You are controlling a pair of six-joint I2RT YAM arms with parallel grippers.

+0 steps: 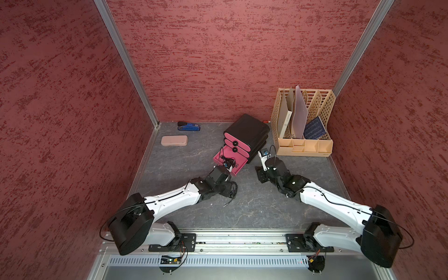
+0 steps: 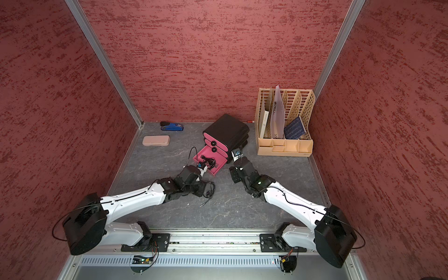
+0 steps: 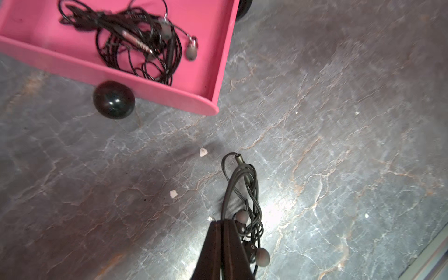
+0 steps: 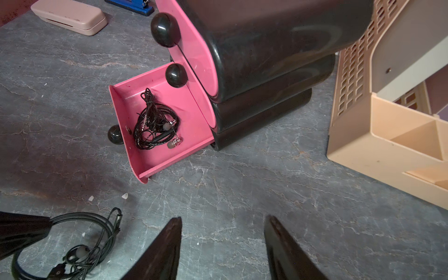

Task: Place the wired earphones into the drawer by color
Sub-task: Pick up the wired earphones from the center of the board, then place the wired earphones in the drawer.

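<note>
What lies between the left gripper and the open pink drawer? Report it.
Left wrist view: bare grey marbled tabletop, just two small white crumbs.

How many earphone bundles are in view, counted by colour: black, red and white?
Black: 2, the drawer bundle and the table bundle, which the left gripper pinches.
Red: 0 in view.
White: 0 in view.
Total: 2.

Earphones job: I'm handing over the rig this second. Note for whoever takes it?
Left gripper: shut on a black earphone bundle at the table, in front of the open bottom drawer.
Right gripper: open, empty, over the table.
Done: one black bundle lies in that drawer; upper drawers shut.
To do: probably drop the held bundle in. No red or white sets visible.
</note>
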